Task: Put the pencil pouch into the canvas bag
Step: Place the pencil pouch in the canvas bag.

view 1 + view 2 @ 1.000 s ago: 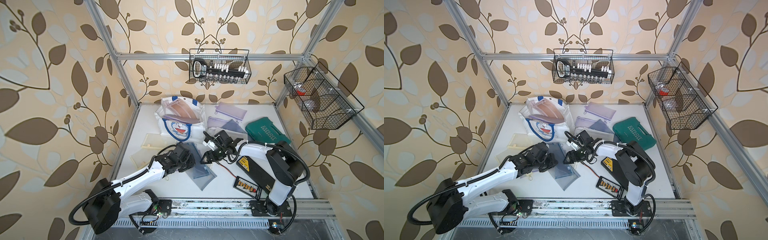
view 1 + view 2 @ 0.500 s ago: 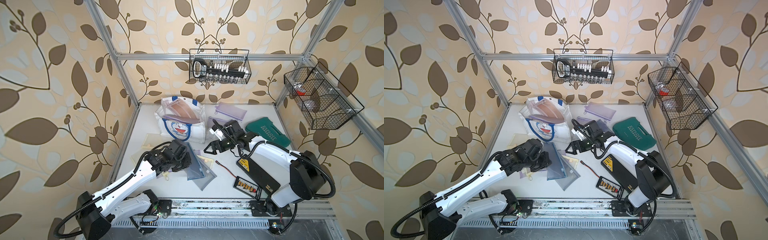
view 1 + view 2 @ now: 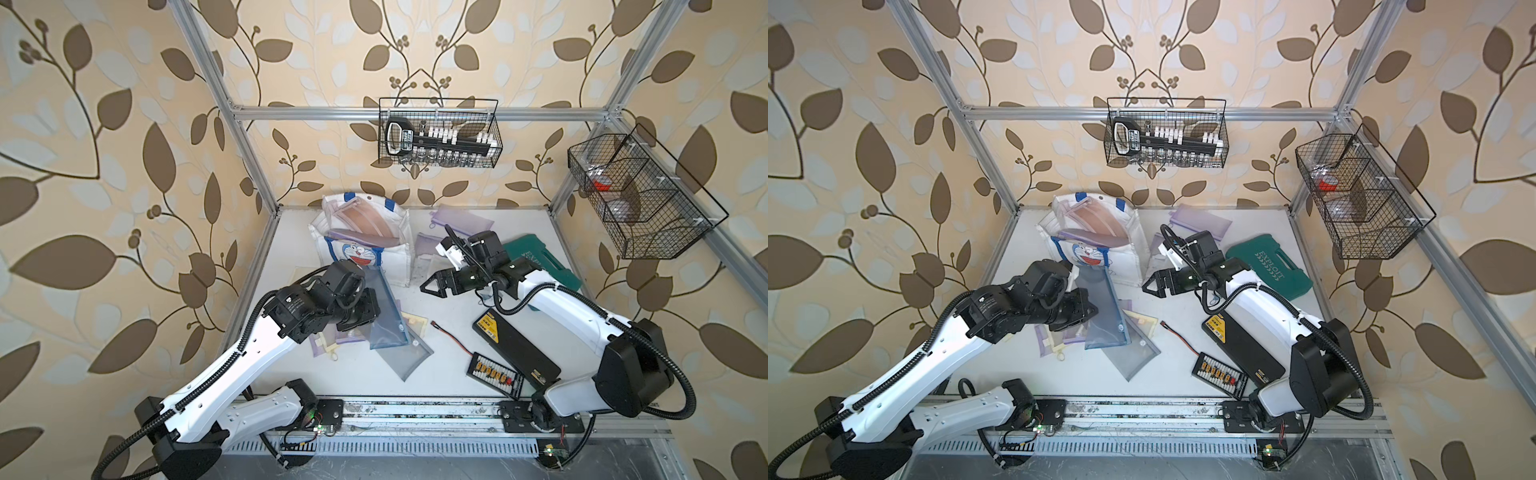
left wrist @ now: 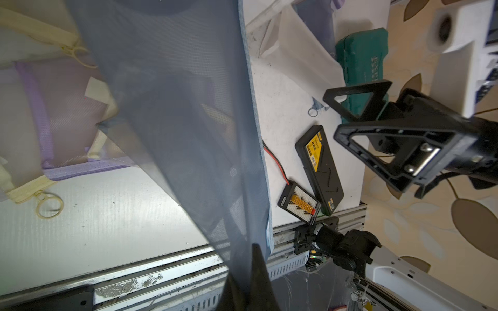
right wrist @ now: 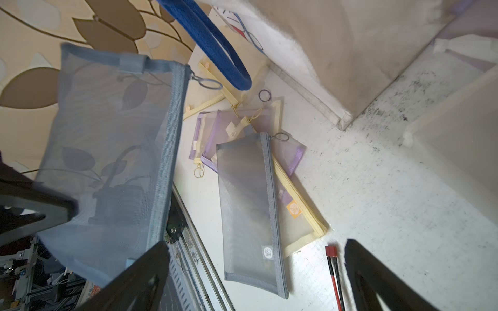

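Pinched shut in left gripper (image 3: 365, 308): blue mesh pencil pouch (image 3: 385, 316), caught apparently on long edge away from zip (image 5: 172, 134), abt mid-length; up off desk (image 3: 451, 384), hanging slanted just in front of canvas bag (image 3: 397, 259), upper end near cat-face pocket (image 3: 357, 253), not yet over the mouth; prob. near weightless, looks empty, see-thru in both wrist views; soft & floppy, sags and folds either side of the pinch, so likely to swing w/ trailing corners; not fragile, not slippery, plenty of bite on mesh; zip side w/ bound tape judged stiffest part, better spot for a hold if re-gripping, esp. near one end w/ the rest hanging straight below; as held now, prob. needs lifting well above rim, then lowering one end first; bag itself soft canvas, mouth already part-filled w/ pinkish and purple pouches (image 3: 365, 216) standing inside, blue handle (image 5: 213, 48) drooping by the opening, so some risk of snagging, or of landing on top & sliding back out; right gripper (image 3: 432, 286) spread wide, empty, hovering just beside bag's near corner, well placed at a guess to steady rim or wall; below lifted pouch, flat on desk: grey mesh pouch (image 3: 405, 357) over yellow pouch (image 3: 417, 323), not to be confused w/ the one in hand.
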Controlling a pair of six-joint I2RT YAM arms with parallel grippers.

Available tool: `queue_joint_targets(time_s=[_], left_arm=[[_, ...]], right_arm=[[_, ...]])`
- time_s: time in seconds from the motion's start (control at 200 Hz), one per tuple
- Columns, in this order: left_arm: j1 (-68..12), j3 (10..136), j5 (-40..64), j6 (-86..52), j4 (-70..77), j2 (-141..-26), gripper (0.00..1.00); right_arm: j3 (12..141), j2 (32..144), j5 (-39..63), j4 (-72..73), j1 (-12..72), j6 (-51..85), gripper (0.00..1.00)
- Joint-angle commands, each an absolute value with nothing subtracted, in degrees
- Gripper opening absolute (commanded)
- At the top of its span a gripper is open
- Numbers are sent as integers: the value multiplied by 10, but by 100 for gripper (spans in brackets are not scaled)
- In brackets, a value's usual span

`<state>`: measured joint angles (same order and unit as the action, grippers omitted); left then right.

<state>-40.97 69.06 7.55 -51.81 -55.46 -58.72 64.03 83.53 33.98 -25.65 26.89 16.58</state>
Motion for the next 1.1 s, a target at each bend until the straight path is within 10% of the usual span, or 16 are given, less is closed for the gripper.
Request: queue_joint_targets(time_s=[0.0,0.605,1.095], left_arm=[[-417,768,79,-494,-584,-614,0],[-399,1044,-175,-594,-666,-763,0],[-256,1288,-183,-738,-757,-1013,0]], right_arm=[[662,818,334,-281,265,157,100],[679,732,326,-319,184,173,99],[679,716,323,-335,184,195,99]])
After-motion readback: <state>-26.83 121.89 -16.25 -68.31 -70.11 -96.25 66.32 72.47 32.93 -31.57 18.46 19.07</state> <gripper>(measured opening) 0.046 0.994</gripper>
